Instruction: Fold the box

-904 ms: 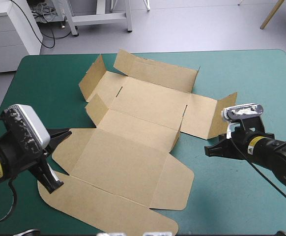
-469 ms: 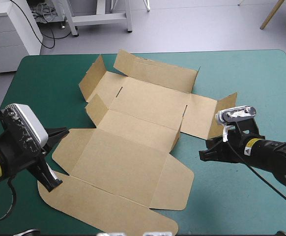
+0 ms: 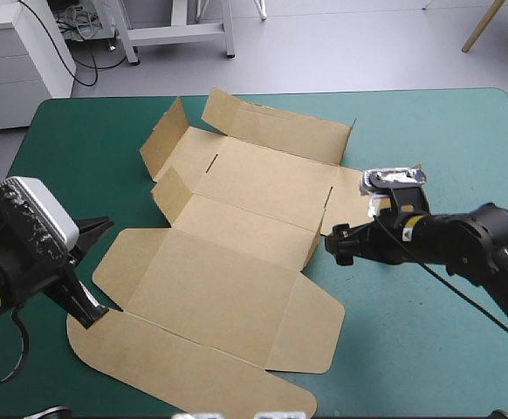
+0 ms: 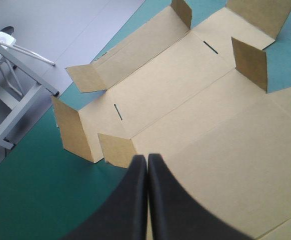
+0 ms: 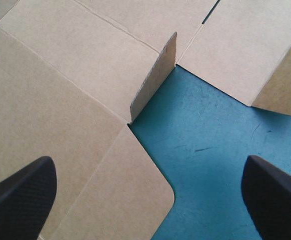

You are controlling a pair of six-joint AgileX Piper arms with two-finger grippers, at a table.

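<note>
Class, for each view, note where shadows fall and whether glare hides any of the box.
High view: even light, no glare on the box. Left wrist view: its upright flaps are darker than the flat panels. Right wrist view: the standing flap is shaded; no glare on the cover.

The box (image 3: pixel 236 236) lies between left tool (image 4: pixel 146 165) and right tool (image 3: pixel 339 242).

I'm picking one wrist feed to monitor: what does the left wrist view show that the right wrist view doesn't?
Left wrist only: the left gripper, shut, over the box with several raised flaps. Right wrist only: the right gripper, open, facing one upright flap. Both: the box lying on the teal-green cover.
</note>
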